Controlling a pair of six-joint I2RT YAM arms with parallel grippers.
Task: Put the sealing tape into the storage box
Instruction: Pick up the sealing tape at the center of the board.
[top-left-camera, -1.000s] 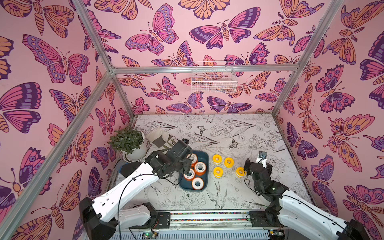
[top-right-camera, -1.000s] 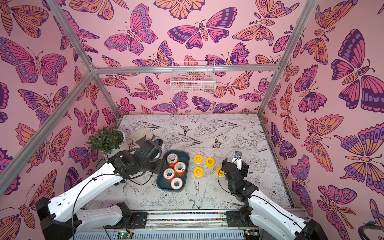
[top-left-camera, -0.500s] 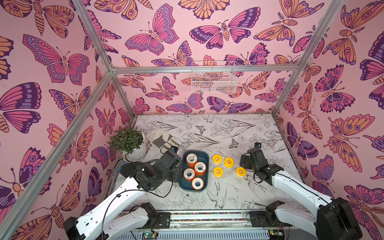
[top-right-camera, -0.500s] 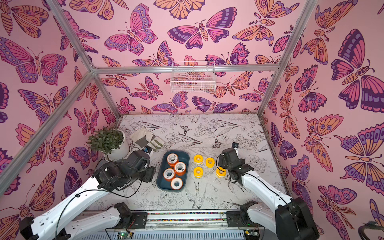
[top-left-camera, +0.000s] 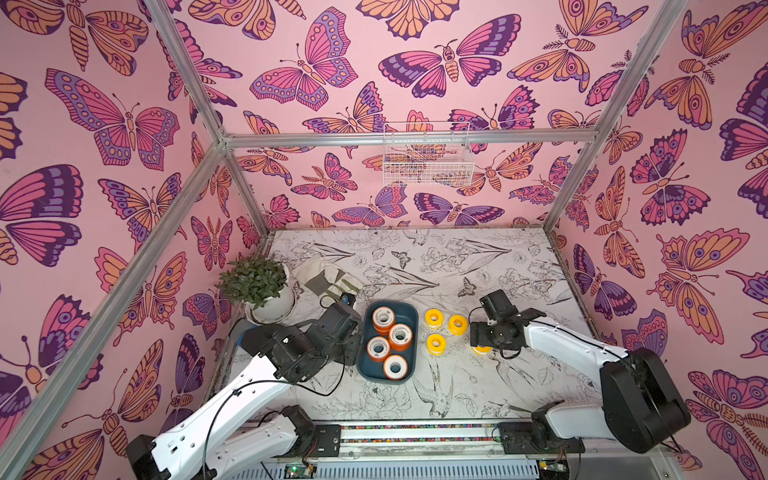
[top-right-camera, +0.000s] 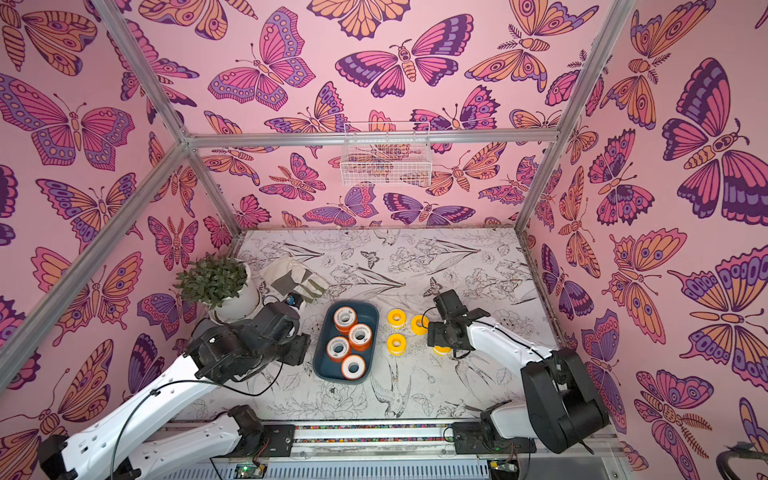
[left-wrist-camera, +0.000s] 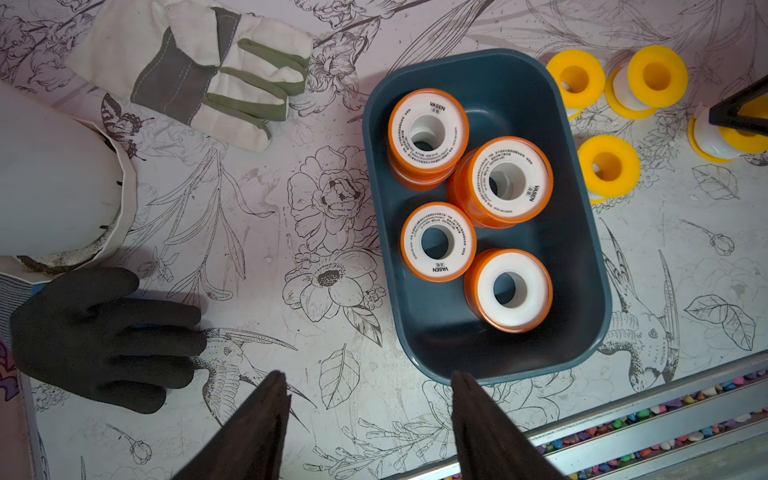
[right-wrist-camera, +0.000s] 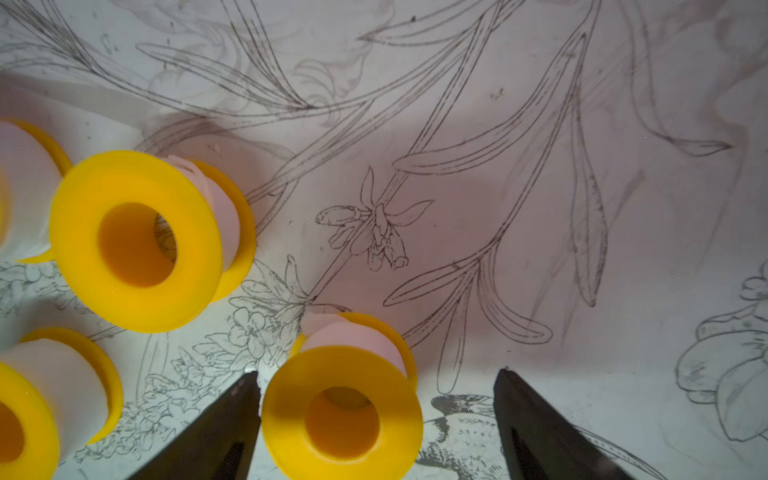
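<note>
As 4 yellow spools (top-left-camera: 434, 318) lie outside the storage box (left-wrist-camera: 582, 291), 1 is straddled by the right gripper (right-wrist-camera: 378, 372), fingers apart, as are the left gripper's (left-wrist-camera: 366, 374).

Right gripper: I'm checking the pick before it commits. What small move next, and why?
Probably close the right gripper on the yellow spool: its open jaws straddle that spool, off-centre between them, and it stands on the table, outside the box.

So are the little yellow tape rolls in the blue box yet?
Out. All four yellow spools sit on the table beside the storage box, which holds only four orange spools.
</note>
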